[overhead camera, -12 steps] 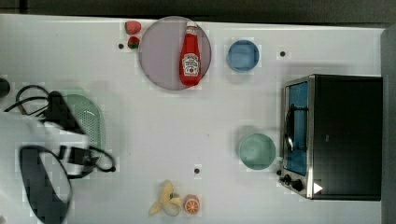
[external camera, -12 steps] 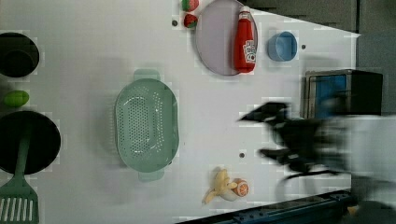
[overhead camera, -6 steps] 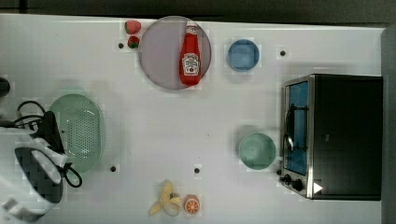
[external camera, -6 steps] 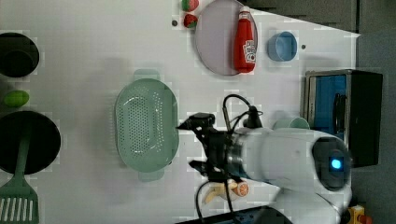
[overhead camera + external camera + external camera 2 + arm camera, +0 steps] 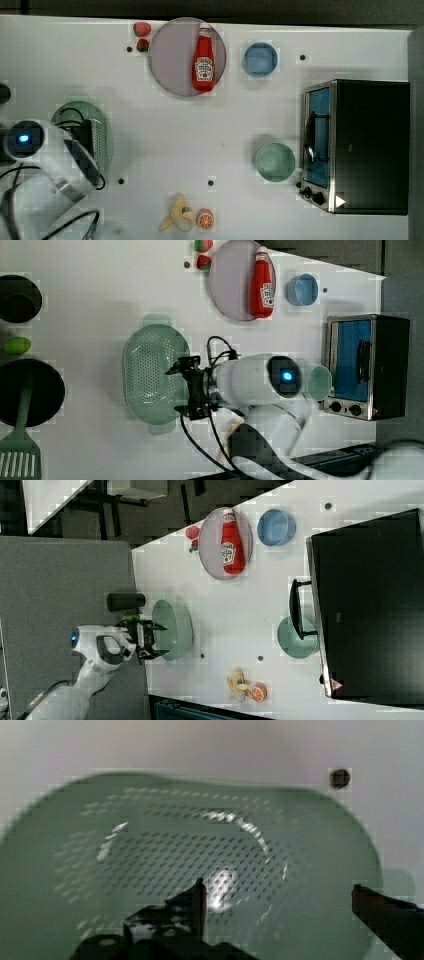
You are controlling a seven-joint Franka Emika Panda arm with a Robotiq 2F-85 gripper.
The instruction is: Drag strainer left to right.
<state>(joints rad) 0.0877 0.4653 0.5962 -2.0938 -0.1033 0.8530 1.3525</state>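
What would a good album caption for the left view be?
Open gripper poised at the rim of a mint-green strainer on a white table.

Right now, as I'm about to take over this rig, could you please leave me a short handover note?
Gripper: open, holding nothing, poised over the strainer's long edge on the left view's right; contact cannot be told.
Strainer: upright on the white table, at the top view's left end, not dragged yet.
Path: bare table between the strainer and the teal bowl, which sits in front of the toaster oven. The plate with the ketchup bottle and the banana and orange half lie off to either side.
Done: approach.
Left: hook or grip the rim, then drag toward the top view's right, stopping short of the bowl.
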